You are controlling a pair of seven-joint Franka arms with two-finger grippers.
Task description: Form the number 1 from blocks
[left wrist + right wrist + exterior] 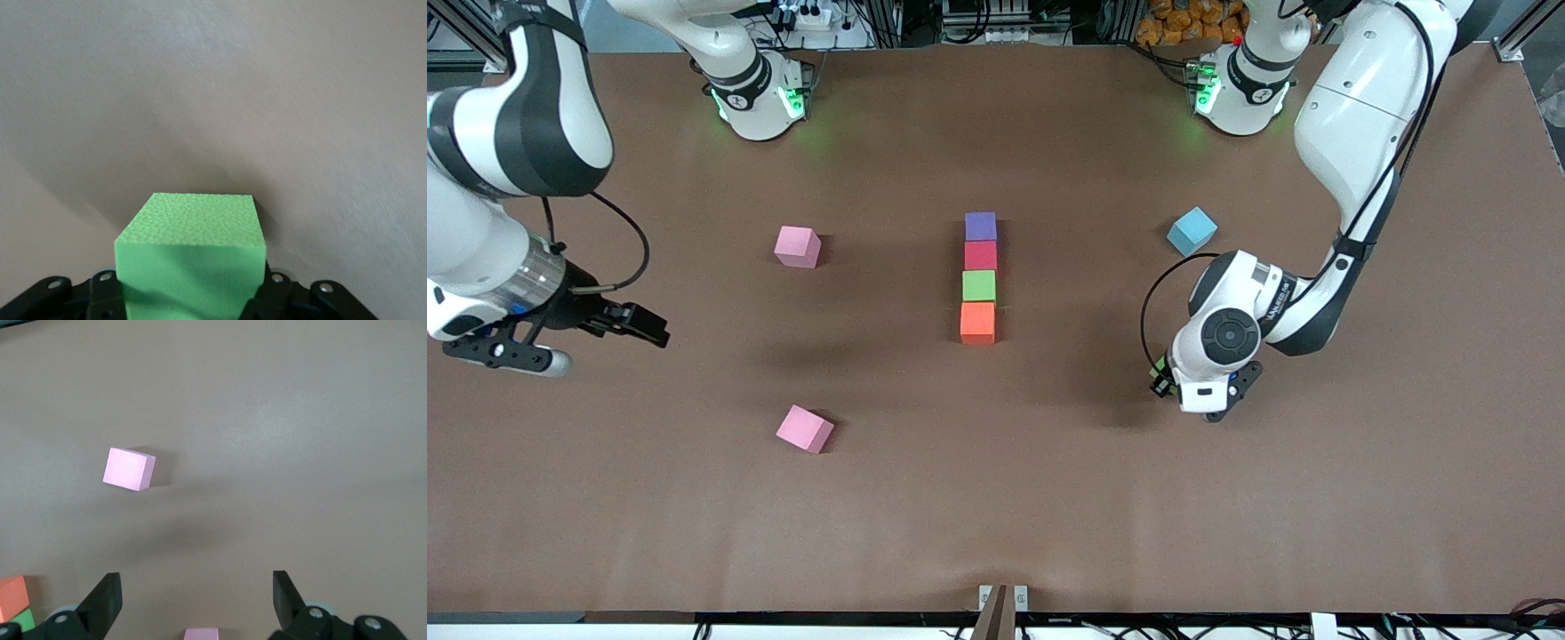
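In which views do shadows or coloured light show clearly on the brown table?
Front view: green glow on both arm bases; soft shadows lie beside the column of small matte cubes. Left wrist view: a dark shadow spreads around the green matte cube in the left gripper. Right wrist view: even light, with a faint shadow under the open right gripper.

A: Even, bright light from overhead; soft shadows fall on the table [996,498] beside the column of blocks [979,277], toward the right arm's end.

B: Green glow on both bases. The green block [190,257] is slightly blurred up close, with a dark shadow around it.
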